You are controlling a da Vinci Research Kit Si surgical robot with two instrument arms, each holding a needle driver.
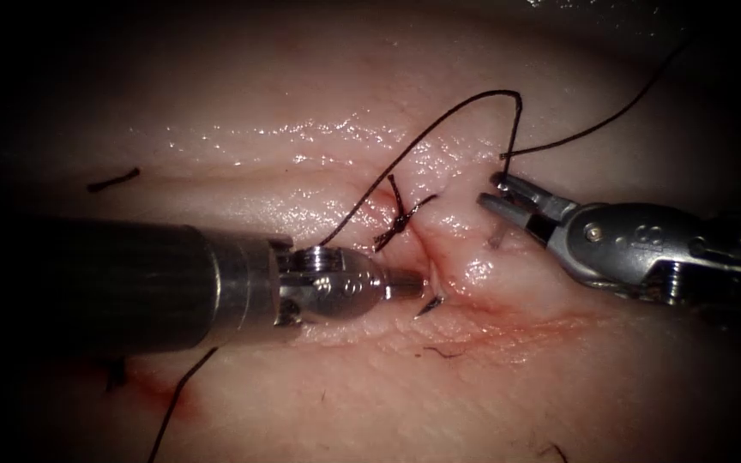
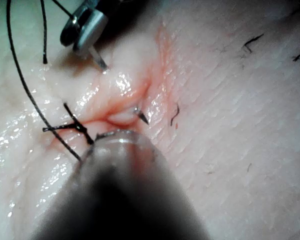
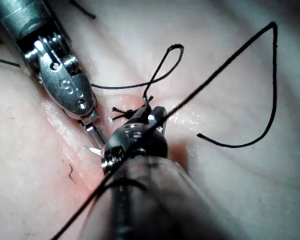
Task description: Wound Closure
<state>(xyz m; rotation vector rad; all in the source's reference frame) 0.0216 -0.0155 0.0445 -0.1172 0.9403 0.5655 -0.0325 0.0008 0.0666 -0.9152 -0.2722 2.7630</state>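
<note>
The cut [image 1: 426, 257] runs through the tissue [image 1: 319, 171] with a tied stitch [image 1: 398, 221] across it. The curved needle is in the tissue: its tail [image 1: 497, 236] enters on the right of the cut and its tip [image 1: 429, 304] pokes out at the cut. My right tool [image 1: 490, 192] is open just above the needle's tail [image 2: 97, 57]. Shut and holding nothing, my left tool [image 1: 412, 282] rests on the left edge of the cut, just beside the tip [image 3: 94, 150]. Thread [image 1: 473, 99] arcs from the needle's tail up over the tissue and down behind my left tool.
Short cut ends of thread lie on the tissue at the far left [image 1: 113, 180] and below the cut [image 1: 443, 351]. Another strand [image 1: 182, 399] trails out under the left shaft. Red fluid [image 1: 508, 321] tints the lower lip of the cut.
</note>
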